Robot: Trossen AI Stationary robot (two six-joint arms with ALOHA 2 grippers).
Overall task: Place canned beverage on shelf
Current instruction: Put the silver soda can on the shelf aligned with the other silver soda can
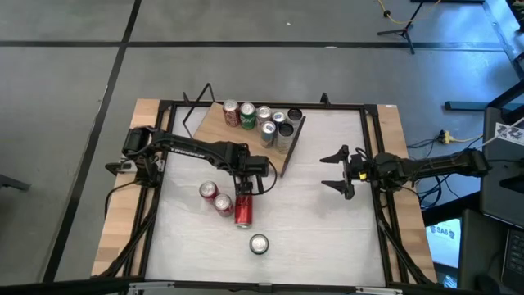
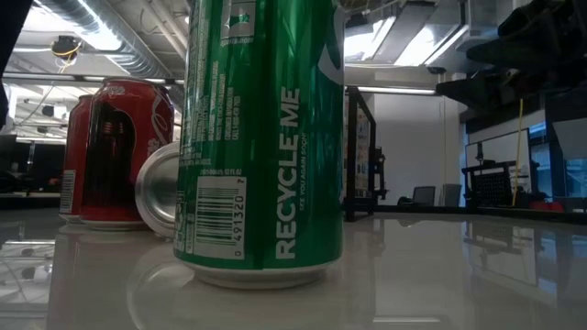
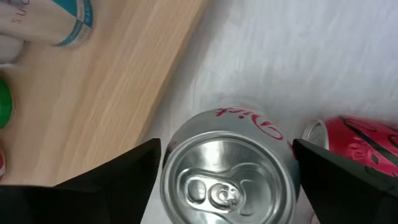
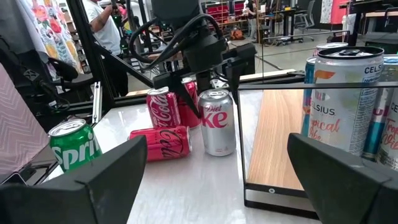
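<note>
A silver Diet Coke can (image 3: 227,180) stands upright on the white table beside the shelf (image 1: 214,124), a wooden board that bears several cans (image 1: 264,119). My left gripper (image 1: 244,187) points down over this can, open. One finger (image 3: 124,177) stands on each side of the can's top, and I cannot tell whether they touch it. The right wrist view shows the same can (image 4: 216,121) below that gripper. My right gripper (image 1: 340,172) waits level at the table's right side, open and empty.
A red can (image 1: 243,211) lies on its side just near of the Diet Coke can. Two upright red cans (image 1: 214,197) stand to its left. A green can (image 1: 259,244) stands near the front edge. A black frame (image 1: 372,147) rims the table.
</note>
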